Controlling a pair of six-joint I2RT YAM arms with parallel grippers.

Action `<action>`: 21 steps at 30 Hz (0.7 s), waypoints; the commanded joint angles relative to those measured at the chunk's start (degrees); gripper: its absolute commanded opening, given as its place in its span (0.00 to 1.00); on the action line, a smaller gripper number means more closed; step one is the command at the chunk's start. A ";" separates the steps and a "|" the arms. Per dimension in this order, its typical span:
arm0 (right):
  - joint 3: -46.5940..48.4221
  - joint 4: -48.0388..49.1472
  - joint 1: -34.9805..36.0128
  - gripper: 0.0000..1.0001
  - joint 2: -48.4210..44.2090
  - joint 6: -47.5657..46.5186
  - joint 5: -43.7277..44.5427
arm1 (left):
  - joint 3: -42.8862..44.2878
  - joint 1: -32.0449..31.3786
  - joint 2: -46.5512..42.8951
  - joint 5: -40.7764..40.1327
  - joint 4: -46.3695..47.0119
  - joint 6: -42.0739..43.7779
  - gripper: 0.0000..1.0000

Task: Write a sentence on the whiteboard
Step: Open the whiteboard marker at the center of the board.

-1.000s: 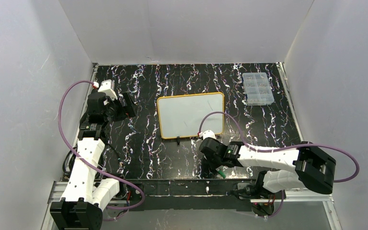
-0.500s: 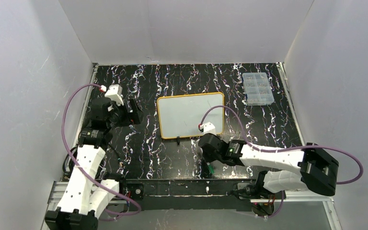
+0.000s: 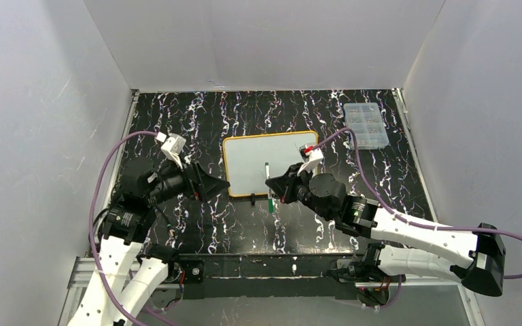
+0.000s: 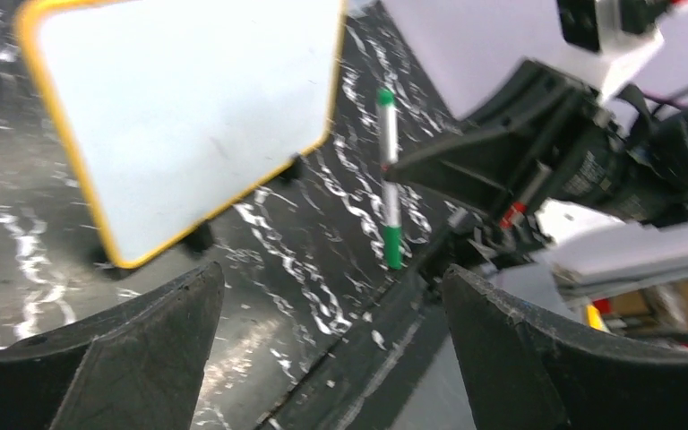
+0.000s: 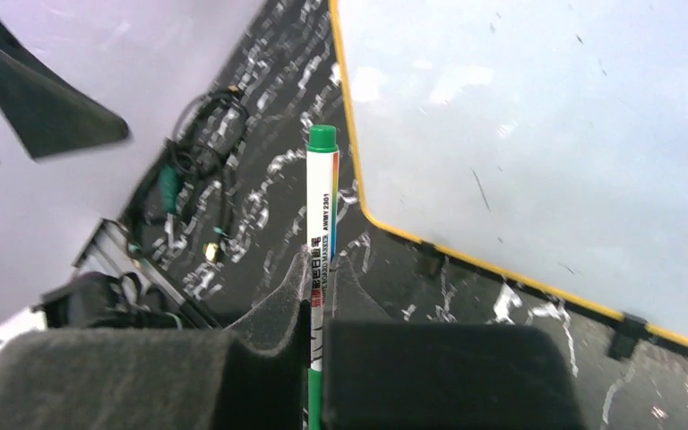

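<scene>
The whiteboard [image 3: 258, 153], white with a yellow-orange frame and small black feet, lies mid-table; it also shows in the wrist views [image 4: 188, 107] [image 5: 537, 116]. A white marker with green ends [image 3: 269, 190] is held roughly upright over the board's front edge. My right gripper [image 3: 277, 185] [image 5: 321, 264] is shut on the marker's [image 5: 322, 206] barrel, green cap pointing away from the wrist. My left gripper [image 3: 221, 187] [image 4: 330, 273] hovers open and empty off the board's front left corner, facing the marker [image 4: 390, 179].
A clear compartmented box [image 3: 365, 125] sits at the back right. Cables [image 5: 197, 179] and a metal rail run along the table's left side. White walls close in the back and both sides. The arm bases stand at the front edge.
My right gripper closed on the marker near the front edge and lifted it up toward the board. My left arm swung right toward the board, its jaws narrowing slightly.
</scene>
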 commanded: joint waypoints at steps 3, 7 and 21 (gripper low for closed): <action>2.07 15.30 0.01 0.01 -0.02 0.91 -0.51 | -5.61 -2.06 -3.35 15.44 11.61 -9.70 0.91; 1.78 20.53 0.01 0.01 0.58 2.84 -1.93 | -7.16 -4.70 -3.76 15.33 12.34 -10.66 0.92; 3.13 24.11 0.01 0.01 2.58 5.13 -1.87 | -10.33 -22.30 5.54 2.57 23.74 -14.53 0.74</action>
